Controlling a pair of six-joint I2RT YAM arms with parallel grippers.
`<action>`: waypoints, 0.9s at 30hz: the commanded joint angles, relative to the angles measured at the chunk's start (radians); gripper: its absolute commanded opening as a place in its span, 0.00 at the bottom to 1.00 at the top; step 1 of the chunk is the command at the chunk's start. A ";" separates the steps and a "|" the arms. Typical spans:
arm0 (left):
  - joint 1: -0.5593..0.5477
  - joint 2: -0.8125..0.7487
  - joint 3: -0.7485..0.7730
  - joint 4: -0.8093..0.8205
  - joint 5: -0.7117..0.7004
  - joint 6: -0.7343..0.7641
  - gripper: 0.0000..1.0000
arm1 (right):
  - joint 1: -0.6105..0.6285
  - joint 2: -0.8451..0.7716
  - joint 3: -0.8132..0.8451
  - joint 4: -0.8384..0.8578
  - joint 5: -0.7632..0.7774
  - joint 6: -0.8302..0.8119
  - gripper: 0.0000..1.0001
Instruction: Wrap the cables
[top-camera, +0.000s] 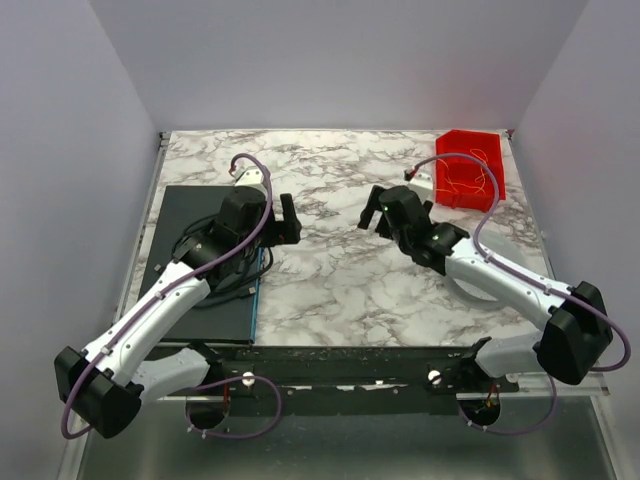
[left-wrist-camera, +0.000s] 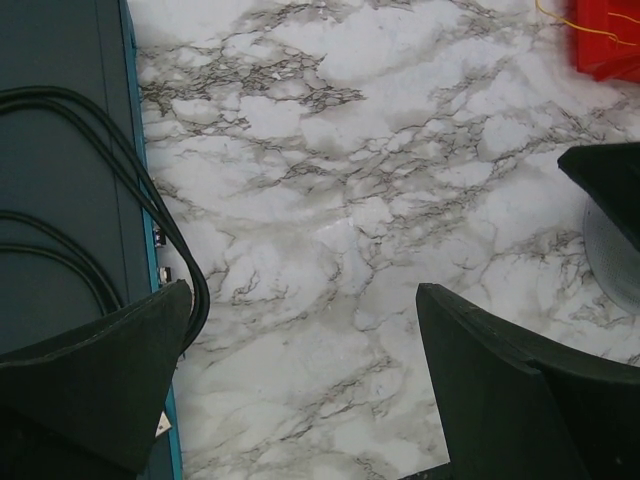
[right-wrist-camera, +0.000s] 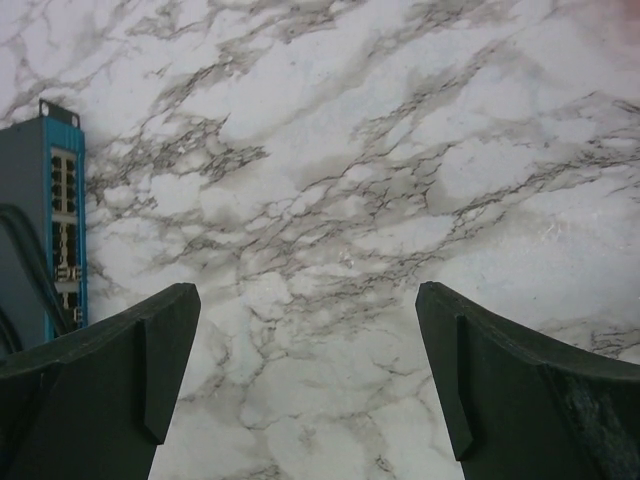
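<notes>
The cables (top-camera: 468, 182) are the black cords on the dark box at the left. Thin yellow-orange wire lies in loose loops inside a red bin (top-camera: 466, 168) at the table's far right corner. A bit of the wire (left-wrist-camera: 590, 28) and the bin (left-wrist-camera: 610, 45) show at the top right of the left wrist view. My left gripper (top-camera: 282, 219) is open and empty over the marble, beside the dark box. My right gripper (top-camera: 376, 211) is open and empty over the middle of the table, left of the bin. Both wrist views show only bare marble between the fingers.
A dark grey network box (top-camera: 205, 255) with a blue edge lies at the left, with black cords (left-wrist-camera: 90, 200) on it; its port side shows in the right wrist view (right-wrist-camera: 62, 230). A white round disc (top-camera: 478, 285) lies under the right arm.
</notes>
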 joint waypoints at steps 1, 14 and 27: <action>0.004 -0.030 0.044 -0.029 0.008 0.007 0.98 | -0.100 0.048 0.083 -0.087 -0.016 0.037 1.00; 0.004 -0.086 0.025 -0.065 0.057 0.046 0.99 | -0.391 0.028 0.071 -0.316 0.040 0.100 1.00; 0.004 -0.121 0.003 -0.056 0.094 0.053 0.99 | -0.626 0.016 -0.069 -0.274 -0.012 0.030 1.00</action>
